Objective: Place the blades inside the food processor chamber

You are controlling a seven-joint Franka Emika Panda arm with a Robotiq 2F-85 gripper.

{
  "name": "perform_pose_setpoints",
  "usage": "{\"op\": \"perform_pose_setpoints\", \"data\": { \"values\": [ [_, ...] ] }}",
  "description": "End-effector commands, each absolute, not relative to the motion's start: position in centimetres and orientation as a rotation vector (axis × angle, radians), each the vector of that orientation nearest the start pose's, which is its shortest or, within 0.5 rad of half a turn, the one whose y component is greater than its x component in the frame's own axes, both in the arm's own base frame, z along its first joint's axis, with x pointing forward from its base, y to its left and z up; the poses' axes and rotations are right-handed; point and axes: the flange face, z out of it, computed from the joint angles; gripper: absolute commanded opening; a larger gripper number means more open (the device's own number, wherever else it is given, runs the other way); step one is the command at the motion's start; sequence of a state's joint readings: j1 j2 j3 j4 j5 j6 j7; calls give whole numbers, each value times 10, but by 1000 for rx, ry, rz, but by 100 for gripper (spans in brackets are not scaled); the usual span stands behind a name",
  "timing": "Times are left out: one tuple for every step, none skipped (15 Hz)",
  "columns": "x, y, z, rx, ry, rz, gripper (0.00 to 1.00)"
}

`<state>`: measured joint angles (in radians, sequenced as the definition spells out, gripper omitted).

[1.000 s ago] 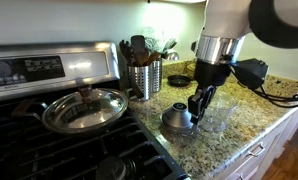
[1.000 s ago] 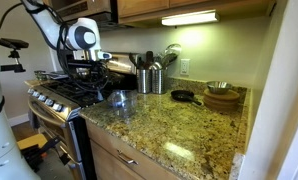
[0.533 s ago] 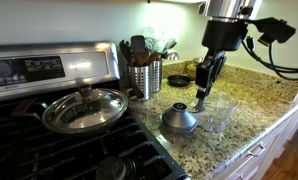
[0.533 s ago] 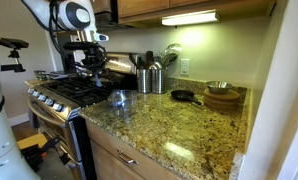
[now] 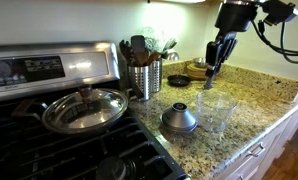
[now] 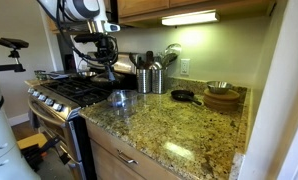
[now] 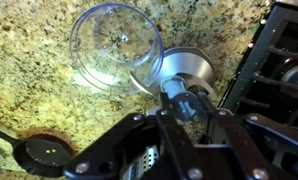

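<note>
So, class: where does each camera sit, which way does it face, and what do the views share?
Exterior view: by the stove, facing across the counter; pincer over the chamber.
Exterior view: counter's far end, facing the stove; arm shows.
Wrist view: looks down; pincer grips the blades.
All share the chamber.

Counter (image 5: pixel 259 95): granite, speckled tan, brown and black.
Food processor chamber (image 5: pixel 217 108): clear, colourless.
Dome (image 5: pixel 179 119): grey, metallic sheen.
Utensil canister (image 5: pixel 144 80): silver steel.
Stove grates (image 5: pixel 49 150): black.
Hand (image 5: pixel 210 72): black.
Blades (image 7: pixel 184 105): dark grey.
Cabinets (image 6: pixel 149 8): brown wood.
</note>
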<state>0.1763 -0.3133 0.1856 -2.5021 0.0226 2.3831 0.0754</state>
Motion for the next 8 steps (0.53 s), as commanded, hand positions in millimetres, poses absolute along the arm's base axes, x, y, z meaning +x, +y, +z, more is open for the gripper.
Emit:
{"op": "perform_pose_setpoints", "data": {
  "values": [
    [425,123,417,-3124,-335,-306,13],
    [427,114,414,-3128,-303,-303,13],
    [429,107,411,-3132,-277,-299,13],
    [430,100,408,-3136,-254,-293,13],
    [430,94,404,-3137,-229,-279,13],
    [430,90,400,-3138,-210,-267,13],
    [430,86,395,-3140,-196,-256,13],
    [430,83,390,-3143,-185,-245,13]
  ]
}}
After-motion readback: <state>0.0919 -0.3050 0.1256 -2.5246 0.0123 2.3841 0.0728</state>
